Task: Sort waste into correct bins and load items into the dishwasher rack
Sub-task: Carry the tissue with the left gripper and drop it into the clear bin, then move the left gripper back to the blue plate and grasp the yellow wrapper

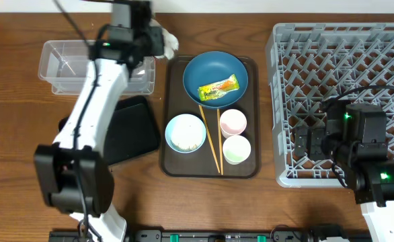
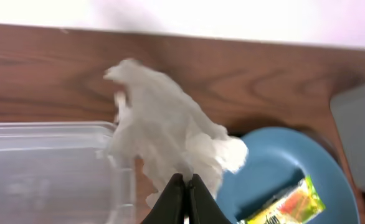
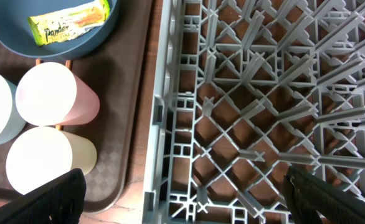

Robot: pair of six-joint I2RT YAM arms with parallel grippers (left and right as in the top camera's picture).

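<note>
My left gripper (image 1: 158, 42) (image 2: 186, 186) is shut on the crumpled white tissue (image 1: 168, 43) (image 2: 164, 134) and holds it above the table between the clear tub (image 1: 83, 64) (image 2: 52, 168) and the dark-blue bowl (image 1: 215, 77) (image 2: 282, 168). The yellow-orange wrapper (image 1: 218, 87) (image 3: 70, 25) lies in that bowl. The light-blue bowl (image 1: 185, 132), the pink cup (image 1: 233, 122) (image 3: 55, 96), the pale green cup (image 1: 237, 149) (image 3: 45, 158) and two chopsticks (image 1: 210, 138) rest on the brown tray. I cannot make out rice grains. My right gripper (image 1: 311, 144) (image 3: 182, 193) is open and empty over the left edge of the grey rack (image 1: 345, 101) (image 3: 263, 106).
The black tray (image 1: 126, 128) lies at the left, partly under my left arm. The brown serving tray (image 1: 251, 168) sits between it and the rack. The tub looks empty. The rack holds nothing.
</note>
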